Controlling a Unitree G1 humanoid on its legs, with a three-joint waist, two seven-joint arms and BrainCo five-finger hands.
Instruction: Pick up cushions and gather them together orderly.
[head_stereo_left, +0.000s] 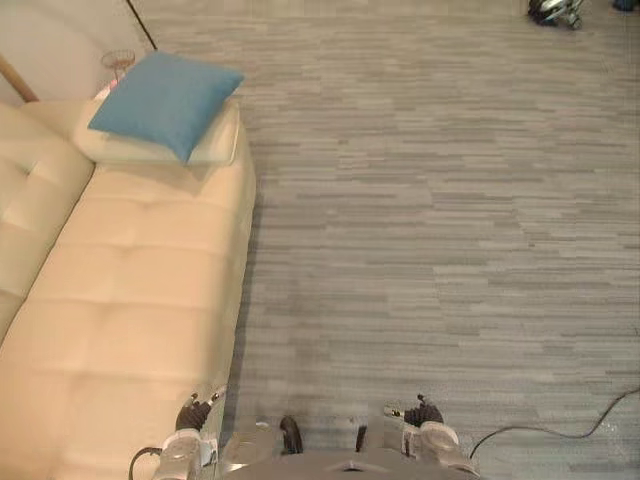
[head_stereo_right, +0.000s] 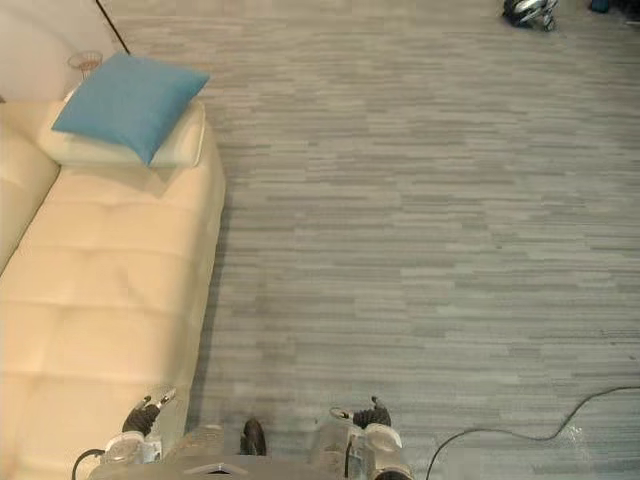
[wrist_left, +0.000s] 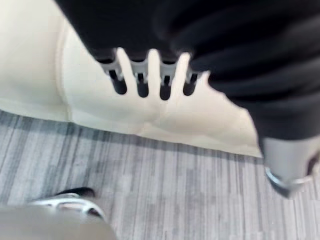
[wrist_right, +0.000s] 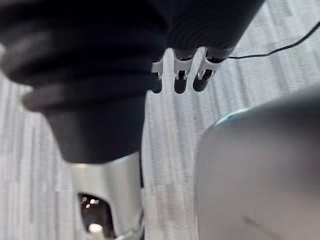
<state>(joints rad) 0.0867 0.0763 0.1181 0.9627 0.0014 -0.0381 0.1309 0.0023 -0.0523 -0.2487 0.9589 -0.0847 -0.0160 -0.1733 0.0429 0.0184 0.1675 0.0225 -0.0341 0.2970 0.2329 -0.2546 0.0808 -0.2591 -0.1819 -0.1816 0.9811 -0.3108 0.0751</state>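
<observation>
A blue cushion (head_stereo_left: 165, 100) lies tilted on top of a cream cushion (head_stereo_left: 218, 146) at the far end of the cream sofa (head_stereo_left: 140, 300). My left hand (head_stereo_left: 198, 408) hangs low by the sofa's near front corner. In the left wrist view its fingers (wrist_left: 142, 75) are relaxed and hold nothing, with the sofa's front and the carpet past them. My right hand (head_stereo_left: 425, 412) hangs over the carpet to the right. In its wrist view the fingers (wrist_right: 180, 75) are straight and empty. Both hands are far from the cushions.
Grey striped carpet (head_stereo_left: 430, 220) spreads to the right of the sofa. A small round wire basket (head_stereo_left: 117, 62) sits behind the sofa's far end by the wall. A dark object (head_stereo_left: 555, 10) lies on the floor at the far right.
</observation>
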